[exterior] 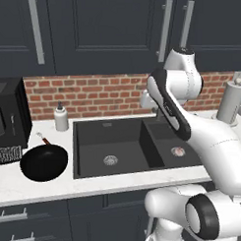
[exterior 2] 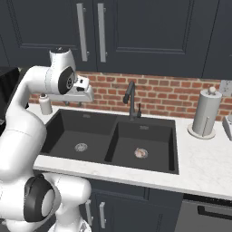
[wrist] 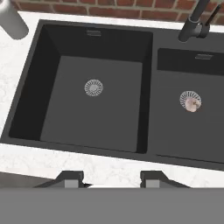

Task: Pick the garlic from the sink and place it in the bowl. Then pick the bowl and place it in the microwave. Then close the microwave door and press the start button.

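Claw (wrist: 112,177): released, nothing held, high above sink (wrist: 26,109) | garlic (wrist: 191,103): on right basin's drain | bowl (exterior: 43,162): on tabletop left of sink | risk: round bulb could roll from fingertips if descent lands off-centre

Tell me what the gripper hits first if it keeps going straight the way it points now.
Probably the floor of the sink's left basin, near its drain. The gripper looks down there, open and empty; the garlic lies off-line in the right basin.
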Tool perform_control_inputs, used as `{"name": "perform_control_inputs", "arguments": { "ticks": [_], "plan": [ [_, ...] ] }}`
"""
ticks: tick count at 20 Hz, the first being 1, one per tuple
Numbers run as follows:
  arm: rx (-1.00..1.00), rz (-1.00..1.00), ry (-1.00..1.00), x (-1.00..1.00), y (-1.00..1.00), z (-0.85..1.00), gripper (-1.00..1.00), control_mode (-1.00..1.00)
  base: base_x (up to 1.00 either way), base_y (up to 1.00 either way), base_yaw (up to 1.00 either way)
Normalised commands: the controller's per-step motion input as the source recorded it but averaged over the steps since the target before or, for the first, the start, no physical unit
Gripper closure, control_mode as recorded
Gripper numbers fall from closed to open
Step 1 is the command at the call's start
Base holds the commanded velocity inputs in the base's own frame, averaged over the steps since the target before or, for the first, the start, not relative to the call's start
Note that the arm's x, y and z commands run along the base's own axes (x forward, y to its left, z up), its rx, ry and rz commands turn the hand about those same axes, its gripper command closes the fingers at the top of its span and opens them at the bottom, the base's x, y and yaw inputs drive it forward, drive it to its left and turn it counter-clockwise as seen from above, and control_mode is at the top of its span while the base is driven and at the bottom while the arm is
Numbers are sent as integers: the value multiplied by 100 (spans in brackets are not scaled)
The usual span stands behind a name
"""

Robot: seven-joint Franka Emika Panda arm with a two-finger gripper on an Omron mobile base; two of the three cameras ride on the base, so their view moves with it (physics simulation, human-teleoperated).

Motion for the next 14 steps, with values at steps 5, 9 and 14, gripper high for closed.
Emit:
{"name": "perform_control_inputs", "arguments": {
  "ticks": [5, 9, 14],
  "plan": [
    [0, 0, 1, -22, -1, 0, -100, -100, 0, 0, 0],
    [-1, 0, 1, -72, -7, -4, -100, -100, 0, 0, 0],
    [0, -2, 3, -70, -21, -6, -100, -100, 0, 0, 0]
  ]
}}
